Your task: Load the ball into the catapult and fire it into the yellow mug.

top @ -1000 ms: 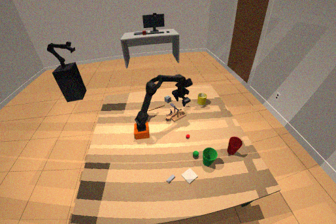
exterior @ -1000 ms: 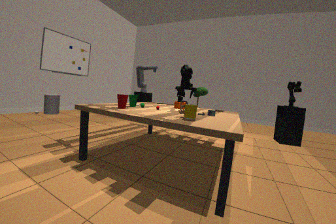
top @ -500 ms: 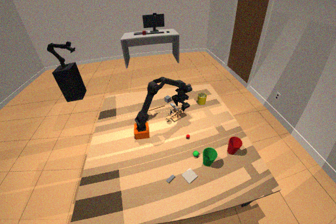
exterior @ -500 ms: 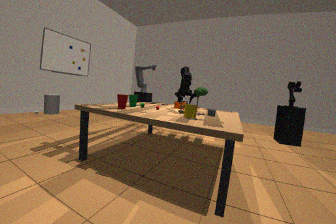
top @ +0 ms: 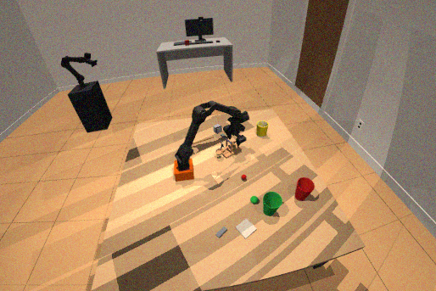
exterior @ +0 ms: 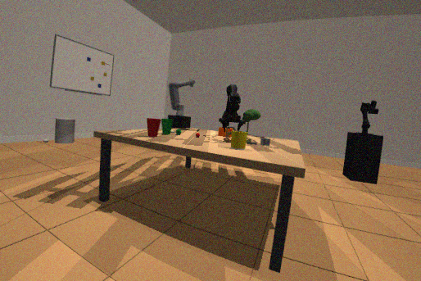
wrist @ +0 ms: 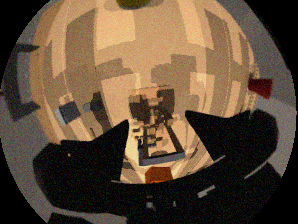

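The wooden catapult (top: pixel 227 154) (wrist: pixel 162 159) stands on the table in front of the arm. My gripper (top: pixel 236 137) (exterior: pixel 232 128) (wrist: pixel 157 117) is open and empty above it, with the catapult's frame between the fingers in the wrist view. The yellow mug (top: pixel 262 128) (exterior: pixel 239 140) stands upright beyond the catapult; its edge shows at the top of the wrist view. A red ball (top: pixel 243 177) (exterior: pixel 197 135) and a green ball (top: pixel 254 199) (exterior: pixel 178 132) lie on the table. I cannot tell whether the catapult's cup holds anything.
A green mug (top: pixel 271 204) (exterior: pixel 166 126) and a red mug (top: pixel 304 189) (exterior: pixel 153 127) (wrist: pixel 260 88) stand past the balls. A grey block (top: pixel 217 129) (exterior: pixel 265 141) (wrist: pixel 68 112) lies beside the catapult. A white pad (top: pixel 246 228) and a small grey bar (top: pixel 221 232) lie near the green mug.
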Available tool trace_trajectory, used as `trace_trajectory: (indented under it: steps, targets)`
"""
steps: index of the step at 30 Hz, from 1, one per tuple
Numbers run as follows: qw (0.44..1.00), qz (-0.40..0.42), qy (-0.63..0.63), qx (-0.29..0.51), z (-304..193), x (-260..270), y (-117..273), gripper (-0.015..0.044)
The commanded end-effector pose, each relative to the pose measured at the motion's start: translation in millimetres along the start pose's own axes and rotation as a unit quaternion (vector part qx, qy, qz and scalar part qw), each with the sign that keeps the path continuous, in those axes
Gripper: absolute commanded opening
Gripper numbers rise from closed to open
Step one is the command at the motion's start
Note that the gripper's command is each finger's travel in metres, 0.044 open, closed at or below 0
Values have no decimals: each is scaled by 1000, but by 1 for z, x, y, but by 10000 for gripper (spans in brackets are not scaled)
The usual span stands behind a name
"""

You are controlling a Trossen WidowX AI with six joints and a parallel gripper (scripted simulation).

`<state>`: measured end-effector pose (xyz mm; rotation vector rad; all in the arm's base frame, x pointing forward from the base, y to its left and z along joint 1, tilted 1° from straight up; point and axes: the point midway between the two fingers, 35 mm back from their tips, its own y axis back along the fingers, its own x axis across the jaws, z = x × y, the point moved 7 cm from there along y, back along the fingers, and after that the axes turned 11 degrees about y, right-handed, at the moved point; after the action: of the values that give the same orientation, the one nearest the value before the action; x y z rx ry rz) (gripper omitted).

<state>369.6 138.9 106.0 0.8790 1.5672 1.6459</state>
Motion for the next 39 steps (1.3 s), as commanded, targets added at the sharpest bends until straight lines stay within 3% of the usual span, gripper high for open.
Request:
trace_trajectory:
  steps: [1, 20, 31, 37, 39]
  targets:
    - [1000, -1, -2, 1, -1, 0, -6, 440]
    - [1000, -1, -2, 1, -2, 0, -35, 440]
    - [1000, 0, 0, 0, -1, 0, -32, 151]
    - [1000, 0, 0, 0, -1, 0, -32, 111]
    - [1000, 0, 0, 0, 0, 0, -21, 59]
